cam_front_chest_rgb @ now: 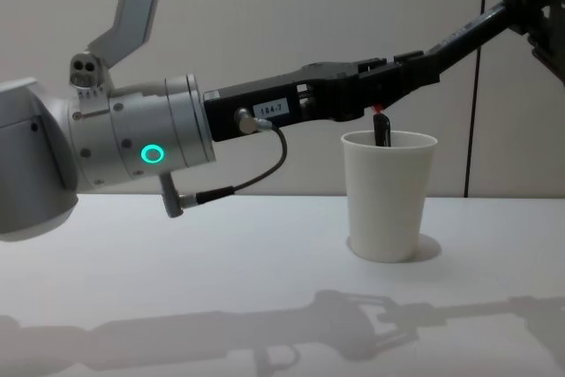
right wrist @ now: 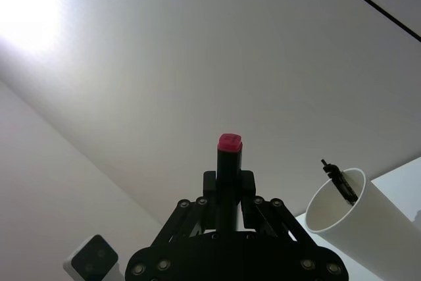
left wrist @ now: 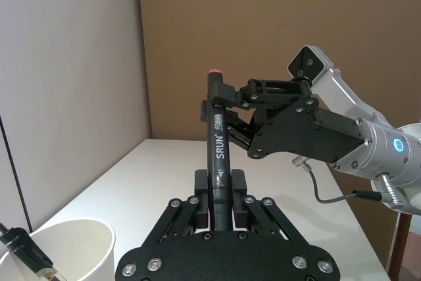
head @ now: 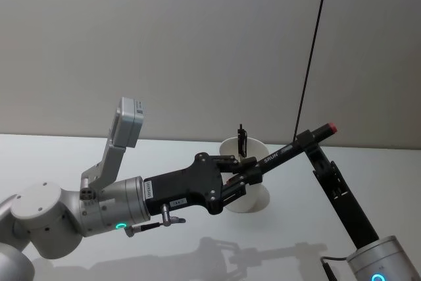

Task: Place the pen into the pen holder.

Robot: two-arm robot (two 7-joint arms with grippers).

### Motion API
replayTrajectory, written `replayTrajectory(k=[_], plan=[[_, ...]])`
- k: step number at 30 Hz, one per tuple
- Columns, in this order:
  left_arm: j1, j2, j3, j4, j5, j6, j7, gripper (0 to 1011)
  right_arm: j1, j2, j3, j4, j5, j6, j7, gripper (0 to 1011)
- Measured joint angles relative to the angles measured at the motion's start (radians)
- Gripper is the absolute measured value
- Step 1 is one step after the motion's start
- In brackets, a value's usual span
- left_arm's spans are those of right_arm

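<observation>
Bright even light, soft table (cam_front_chest_rgb: 132, 253) shadows

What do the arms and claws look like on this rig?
Both arms have silver-grey round housings with a glowing teal ring light. The left claw is matte black linkage with visible screws, a white label reading 184-7 and a thin grey cable looped beside the wrist. The right claw is the same black build.

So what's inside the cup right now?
The cup already holds one dark pen, its top poking above the rim; the cup wall hides the lower part. The marker is outside, held by both pincers.
</observation>
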Motion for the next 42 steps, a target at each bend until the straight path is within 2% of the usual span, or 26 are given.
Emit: replayTrajectory(k=[5,8,9,12,13,15,21,23,24,27,30,42], plan=[[0.000,0.000,0.000,0.000,0.000,0.000,0.000,206,0.000,0.000,0.000,0.000,0.000,0.000,0.000,202],[0.000,0.000,0.000,0.000,0.000,0.000,0.000,286,0.000,0.000,0.000,0.000,0.000,0.000,0.000,202],[0.000,0.000,0.000,0.000,0.000,0.000,0.000,344,0.000,0.000,0.000,0.000,0.000,0.000,0.000,202],[0.000,0.000,0.000,0.000,0.000,0.000,0.000,408,0.000,0.000,0.000,0.000,0.000,0.000,0.000,202],[0.000,0.000,0.000,0.000,0.000,0.000,0.000,470,0.000,0.000,0.000,0.000,0.000,0.000,0.000,202],[0.000,0.000,0.000,0.000,0.000,0.000,0.000,510,0.000,0.000,0.000,0.000,0.000,0.000,0.000,202],[0.000,0.000,0.000,0.000,0.000,0.000,0.000,730,0.000,0.000,0.000,0.000,0.000,0.000,0.000,202],[0.000,0.000,0.000,0.000,0.000,0.000,0.000,774,0.000,0.000,0.000,0.000,0.000,0.000,0.000,202],[0.000,0.000,0.000,0.000,0.000,0.000,0.000,832,0.000,0.000,0.000,0.000,0.000,0.000,0.000,202],[0.000,0.000,0.000,0.000,0.000,0.000,0.000,884,0.000,0.000,0.000,0.000,0.000,0.000,0.000,202],[0.000,0.000,0.000,0.000,0.000,0.000,0.000,993,0.000,0.000,-0.002,0.001,0.000,-0.001,0.001,202],[0.000,0.000,0.000,0.000,0.000,0.000,0.000,1003,0.002,0.002,0.000,0.010,0.007,-0.017,0.008,202]])
